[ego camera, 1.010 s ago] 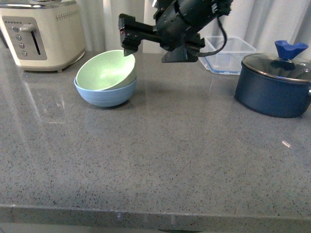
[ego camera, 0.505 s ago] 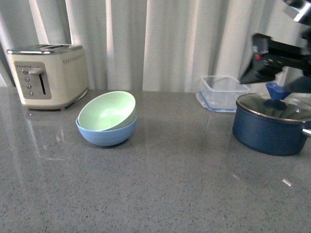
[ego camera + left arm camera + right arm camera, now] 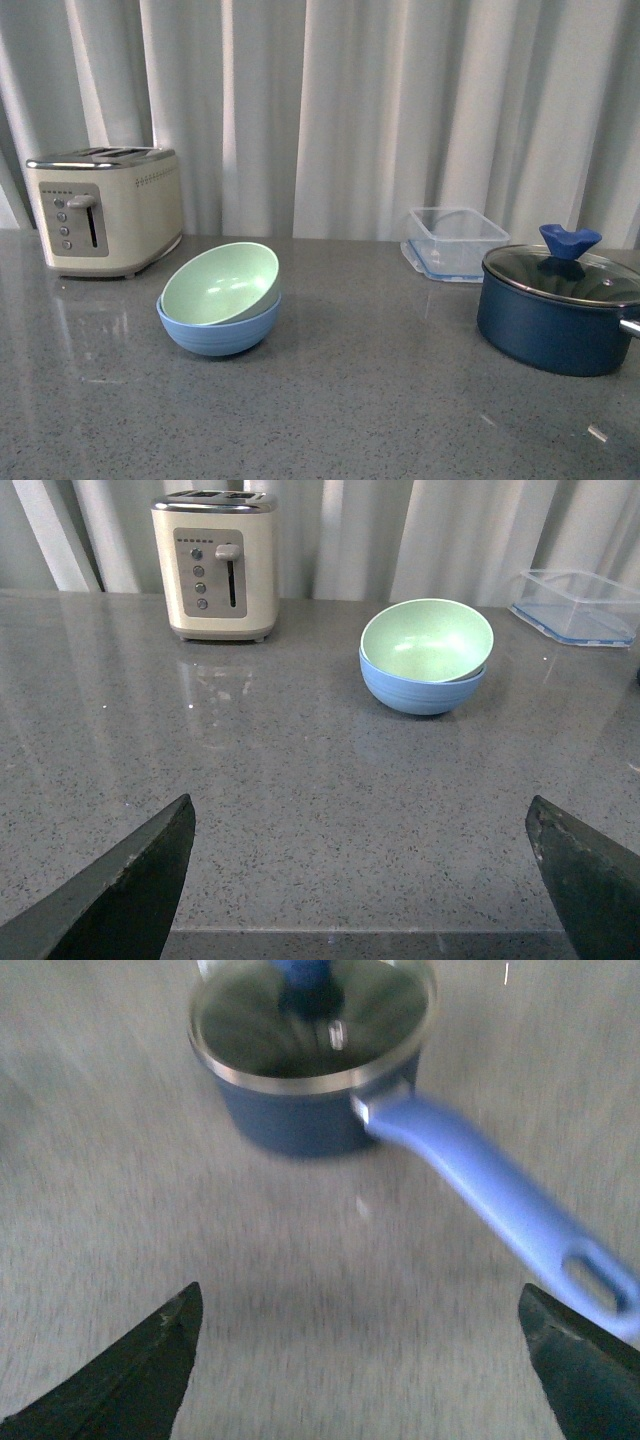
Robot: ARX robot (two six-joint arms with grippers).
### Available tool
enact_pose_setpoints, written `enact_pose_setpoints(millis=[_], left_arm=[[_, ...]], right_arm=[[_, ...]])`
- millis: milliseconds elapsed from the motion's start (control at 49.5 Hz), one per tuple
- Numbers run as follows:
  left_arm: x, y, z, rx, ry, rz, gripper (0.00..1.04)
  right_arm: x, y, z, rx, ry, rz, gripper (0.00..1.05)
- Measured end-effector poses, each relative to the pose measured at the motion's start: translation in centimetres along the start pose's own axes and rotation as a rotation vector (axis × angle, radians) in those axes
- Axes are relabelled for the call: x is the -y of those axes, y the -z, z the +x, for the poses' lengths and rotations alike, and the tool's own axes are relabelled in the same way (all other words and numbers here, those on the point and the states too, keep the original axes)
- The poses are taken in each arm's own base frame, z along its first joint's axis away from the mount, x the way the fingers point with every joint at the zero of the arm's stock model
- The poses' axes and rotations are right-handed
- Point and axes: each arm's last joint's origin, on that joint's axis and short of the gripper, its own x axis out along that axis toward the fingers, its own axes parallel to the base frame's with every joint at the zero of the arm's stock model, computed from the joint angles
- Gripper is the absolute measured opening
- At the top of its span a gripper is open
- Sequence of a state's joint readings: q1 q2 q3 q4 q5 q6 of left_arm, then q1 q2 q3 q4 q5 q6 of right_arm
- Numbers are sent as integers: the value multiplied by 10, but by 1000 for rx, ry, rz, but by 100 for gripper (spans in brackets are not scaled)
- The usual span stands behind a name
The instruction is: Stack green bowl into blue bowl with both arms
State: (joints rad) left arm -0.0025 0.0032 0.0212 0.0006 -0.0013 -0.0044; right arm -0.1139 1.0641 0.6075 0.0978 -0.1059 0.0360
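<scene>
The pale green bowl (image 3: 222,283) sits tilted inside the light blue bowl (image 3: 216,333) on the grey counter, left of centre in the front view. Both also show in the left wrist view, the green bowl (image 3: 428,640) nested in the blue bowl (image 3: 420,689). Neither arm shows in the front view. My left gripper (image 3: 360,825) is open and empty, well back from the bowls near the counter's front edge. My right gripper (image 3: 358,1305) is open and empty above bare counter, short of the navy pot (image 3: 300,1060); that view is blurred.
A cream toaster (image 3: 103,210) stands at the back left. A clear square container (image 3: 455,242) stands at the back right. The dark navy lidded pot (image 3: 560,312) with a long blue handle (image 3: 500,1200) stands at the right. Curtains hang behind the counter.
The right arm, which was over the bowls earlier, has swung right and left the front view. The camera view has risen. The bowls have stayed nested.
</scene>
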Motion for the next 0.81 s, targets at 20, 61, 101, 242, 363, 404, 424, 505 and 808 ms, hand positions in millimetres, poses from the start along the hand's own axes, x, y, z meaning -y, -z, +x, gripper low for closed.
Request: enact_pose_setpoints(millis=[20, 61, 101, 242, 363, 404, 424, 505, 808], left_arm=[[0, 0, 0, 0, -1, 0, 98], [0, 0, 0, 0, -1, 0, 98], [0, 0, 0, 0, 0, 0, 98], [0, 0, 0, 0, 0, 0, 98], [0, 0, 0, 0, -1, 0, 98], [0, 0, 0, 0, -1, 0, 98], [0, 0, 0, 0, -1, 0, 98], [0, 0, 0, 0, 0, 0, 98], [0, 0, 0, 0, -1, 0, 98]], right_arm=[[-1, 5, -2, 92, -5, -17, 79], [-2, 14, -6, 204, -6, -38, 71], [-3, 20, -10, 270, -10, -48, 65], [-6, 33, -23, 358, -9, -64, 44], [-12, 50, -30, 350, 11, -64, 24], [-14, 54, -31, 348, 7, -65, 19], [-15, 57, -33, 347, 1, -67, 15], [-18, 65, -38, 349, -15, -72, 0], [-16, 87, -53, 347, -12, -73, 1]])
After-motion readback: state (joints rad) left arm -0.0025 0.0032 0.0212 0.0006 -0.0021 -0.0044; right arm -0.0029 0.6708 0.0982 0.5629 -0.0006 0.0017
